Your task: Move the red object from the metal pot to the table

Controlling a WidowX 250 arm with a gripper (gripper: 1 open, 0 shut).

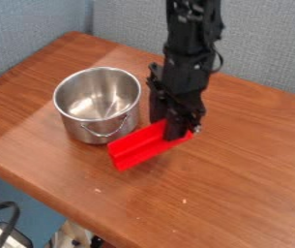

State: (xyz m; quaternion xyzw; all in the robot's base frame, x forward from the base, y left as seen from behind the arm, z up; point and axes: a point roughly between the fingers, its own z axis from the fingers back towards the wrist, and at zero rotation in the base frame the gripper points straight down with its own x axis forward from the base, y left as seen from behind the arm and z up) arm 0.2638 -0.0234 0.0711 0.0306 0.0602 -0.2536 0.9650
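The red object (147, 145), a bright red angled bar, lies slanted just right of the metal pot (97, 102), low over the brown wood-grain table (240, 184). My gripper (178, 126) points straight down and is shut on the bar's upper right end. I cannot tell whether the bar's lower left end touches the tabletop. The shiny round pot stands upright to the left of the gripper, and its inside looks empty.
A blue-grey wall (59, 24) rises behind the table. The table's front edge (59, 199) runs diagonally at lower left, with the floor beyond it. Open tabletop stretches to the right and in front of the bar.
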